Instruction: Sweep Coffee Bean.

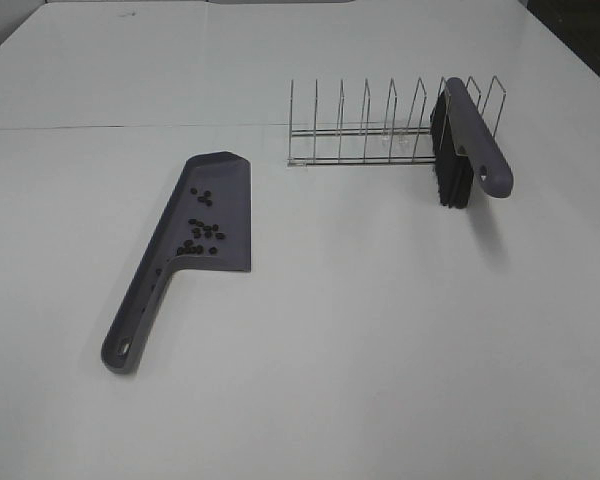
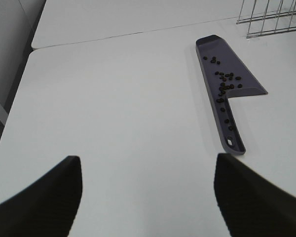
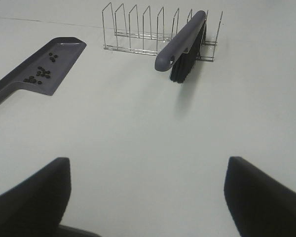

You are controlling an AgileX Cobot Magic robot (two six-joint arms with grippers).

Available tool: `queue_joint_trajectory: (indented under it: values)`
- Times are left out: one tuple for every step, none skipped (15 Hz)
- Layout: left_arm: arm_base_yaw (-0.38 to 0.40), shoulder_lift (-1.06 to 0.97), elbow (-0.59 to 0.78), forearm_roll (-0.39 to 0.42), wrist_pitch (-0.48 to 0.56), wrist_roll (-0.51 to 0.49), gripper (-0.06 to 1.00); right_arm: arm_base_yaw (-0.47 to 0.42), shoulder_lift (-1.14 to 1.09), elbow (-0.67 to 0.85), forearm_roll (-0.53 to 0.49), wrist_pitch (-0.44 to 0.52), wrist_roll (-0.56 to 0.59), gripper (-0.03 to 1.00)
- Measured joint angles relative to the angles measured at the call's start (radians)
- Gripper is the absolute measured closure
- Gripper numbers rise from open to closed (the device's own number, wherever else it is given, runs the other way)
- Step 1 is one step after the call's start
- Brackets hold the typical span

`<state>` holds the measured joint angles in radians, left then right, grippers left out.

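Observation:
A grey-purple dustpan (image 1: pixel 227 185) lies flat on the white table, left of centre, handle toward the front. Several dark coffee beans (image 1: pixel 202 232) rest inside its pan; the same beans (image 2: pixel 226 84) (image 3: pixel 39 75) show in both wrist views. The brush (image 1: pixel 472 135) with black bristles leans in the wire rack (image 1: pixel 365 125) at the back right. Neither arm appears in the exterior high view. My left gripper (image 2: pixel 148 197) is open, well back from the dustpan (image 2: pixel 246 74). My right gripper (image 3: pixel 148 197) is open too, empty, facing the brush (image 3: pixel 182 42) from a distance.
The wire rack (image 3: pixel 138 29) has several upright dividers. A seam between two tabletops runs across the back (image 1: pixel 130 127). The table's left edge drops off to the floor (image 2: pixel 10 98).

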<state>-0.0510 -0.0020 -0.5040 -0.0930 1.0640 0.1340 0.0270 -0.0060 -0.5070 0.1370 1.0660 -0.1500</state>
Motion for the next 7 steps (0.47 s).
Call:
queue_joint_trajectory:
  values:
    - [0.0, 0.0, 0.0, 0.0, 0.0, 0.0, 0.26, 0.0, 0.0, 0.0, 0.003, 0.0, 0.0, 0.25]
    - [0.0, 0.0, 0.0, 0.0, 0.0, 0.0, 0.26, 0.0, 0.0, 0.0, 0.005, 0.0, 0.0, 0.25]
    - [0.0, 0.0, 0.0, 0.0, -0.001, 0.0, 0.26, 0.0, 0.0, 0.0, 0.005, 0.0, 0.0, 0.25]
    - [0.0, 0.0, 0.0, 0.0, -0.001, 0.0, 0.26, 0.0, 0.0, 0.0, 0.005, 0.0, 0.0, 0.25]
    - [0.0, 0.0, 0.0, 0.0, -0.001, 0.0, 0.26, 0.0, 0.0, 0.0, 0.005, 0.0, 0.0, 0.25]
    - [0.0, 0.0, 0.0, 0.0, -0.001, 0.0, 0.26, 0.0, 0.0, 0.0, 0.005, 0.0, 0.0, 0.25]
    - [0.0, 0.0, 0.0, 0.0, -0.001, 0.0, 0.26, 0.0, 0.0, 0.0, 0.005, 0.0, 0.0, 0.25]
